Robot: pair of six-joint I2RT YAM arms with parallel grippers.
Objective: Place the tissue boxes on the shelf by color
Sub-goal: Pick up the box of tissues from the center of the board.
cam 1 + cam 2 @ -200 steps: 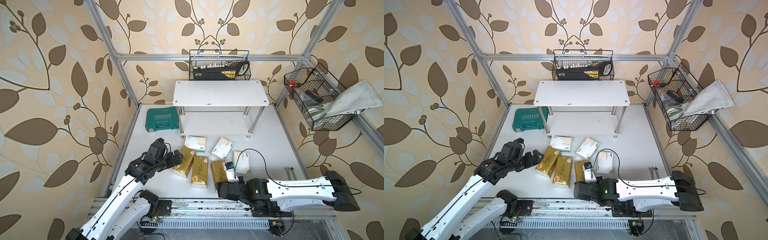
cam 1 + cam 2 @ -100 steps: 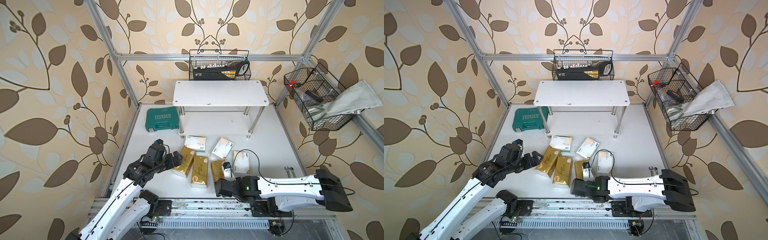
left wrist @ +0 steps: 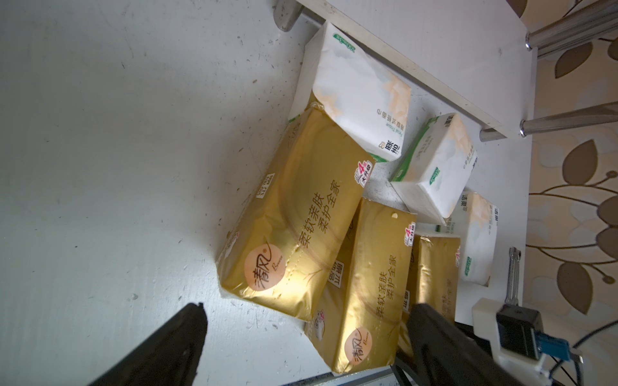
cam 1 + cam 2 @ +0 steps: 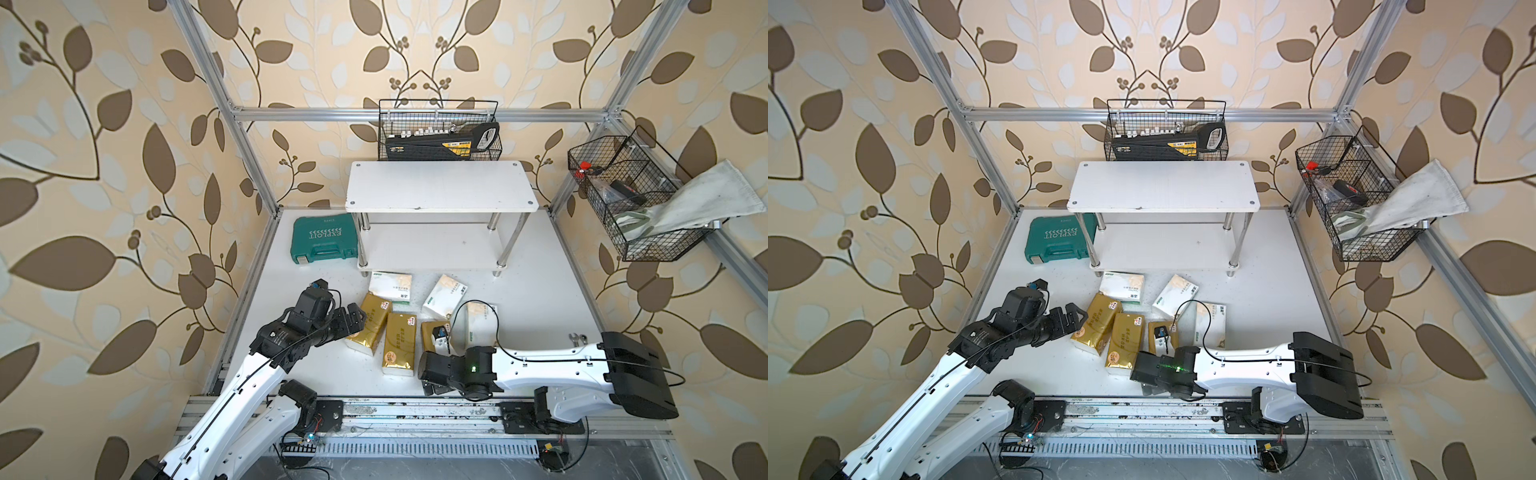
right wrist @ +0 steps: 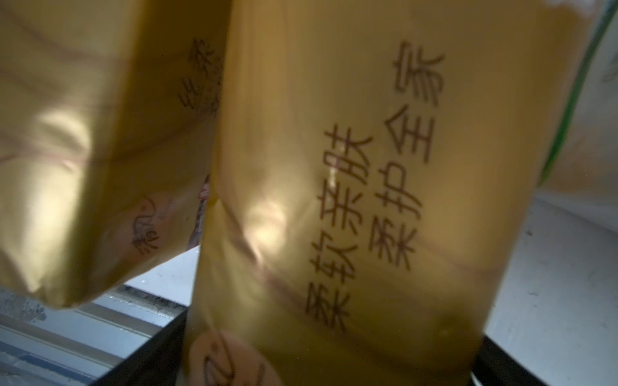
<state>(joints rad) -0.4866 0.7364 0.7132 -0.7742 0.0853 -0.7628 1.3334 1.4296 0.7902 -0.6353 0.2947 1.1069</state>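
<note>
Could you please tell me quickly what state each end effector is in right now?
Left end effector: open, empty, beside the leftmost gold pack.
Right end effector: open, straddling the rightmost gold pack.

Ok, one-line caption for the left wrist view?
Open left gripper faces three gold tissue packs, with three white packs beyond them beside the shelf.

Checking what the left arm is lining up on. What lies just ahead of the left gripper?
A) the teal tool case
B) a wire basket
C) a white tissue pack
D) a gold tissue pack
D: the left gripper, jaws open, points at a gold tissue pack lying on the table; the white packs lie beyond it, nearer the shelf.
</note>
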